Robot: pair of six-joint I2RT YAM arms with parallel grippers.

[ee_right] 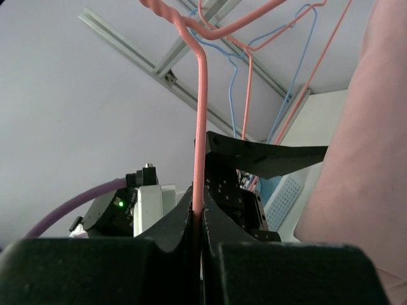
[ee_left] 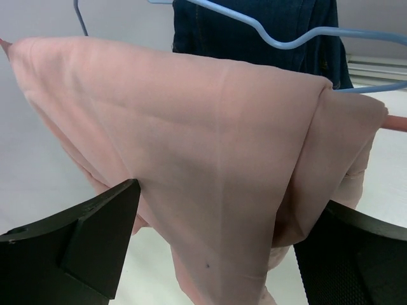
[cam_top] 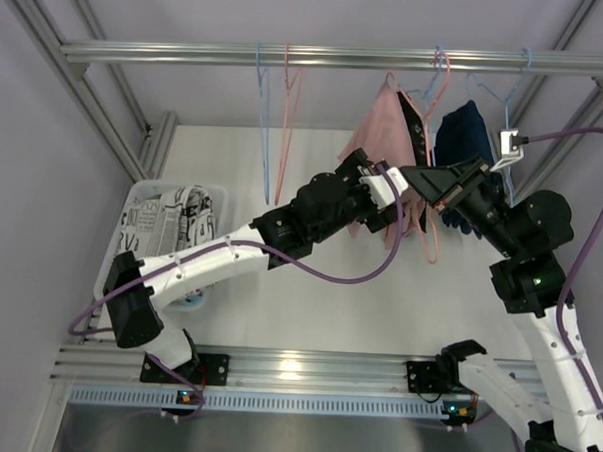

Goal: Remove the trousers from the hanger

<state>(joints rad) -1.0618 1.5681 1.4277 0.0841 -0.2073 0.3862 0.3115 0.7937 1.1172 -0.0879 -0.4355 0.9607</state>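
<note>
The white table (cam_top: 378, 309) carries a white basket (cam_top: 183, 186) at its left edge, holding newsprint-patterned trousers (cam_top: 161, 225).

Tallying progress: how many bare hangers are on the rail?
2: a blue hanger and a pink hanger, side by side, left on the rail. Another may hide behind the pink trousers.

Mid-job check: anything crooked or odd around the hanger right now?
Only the pink trousers: they drape askew over the pink hanger, its bare end poking out on one side. The right gripper pinches the hanger's wire; nothing looks damaged.
</note>
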